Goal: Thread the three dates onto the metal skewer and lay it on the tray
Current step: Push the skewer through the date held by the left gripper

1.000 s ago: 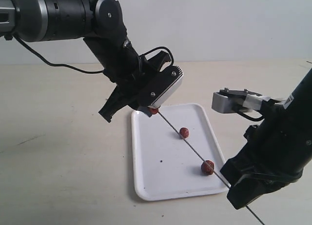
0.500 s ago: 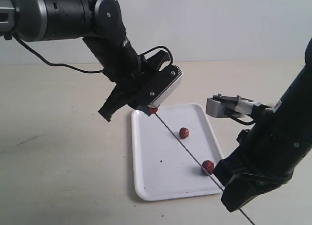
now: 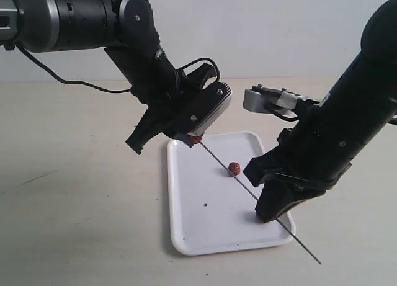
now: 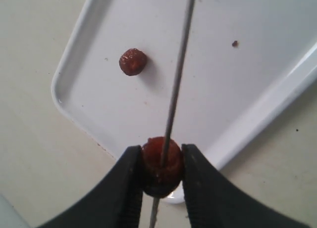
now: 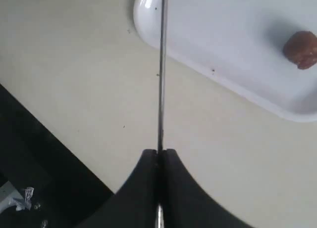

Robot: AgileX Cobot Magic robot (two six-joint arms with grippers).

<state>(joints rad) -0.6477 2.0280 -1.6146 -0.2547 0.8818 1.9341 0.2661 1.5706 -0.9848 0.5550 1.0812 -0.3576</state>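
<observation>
Nearest me, the right fingers (image 5: 143,183) pinch tight on the metal skewer (image 3: 304,246) over the tray (image 3: 198,224)'s front corner. A loose date (image 3: 234,169) lies mid-tray. Farther back, the left fingers (image 4: 124,188) clamp a second date (image 4: 159,171) at the skewer's far end.

**Two arms, both grippers gripping**

- Left arm (image 3: 80,19): black, reaches in from the far left and slopes down toward the centre.
- Left gripper (image 3: 193,136): angled down and to the right. Its black fingers (image 4: 124,188) are part-closed, pinching a date (image 4: 159,167) between them.
- Right arm (image 3: 350,121): black, reaches in from the right and leans down and left.
- Right gripper (image 3: 272,213): points down at the near right, jaws pressed together on the skewer (image 5: 161,89).
</observation>
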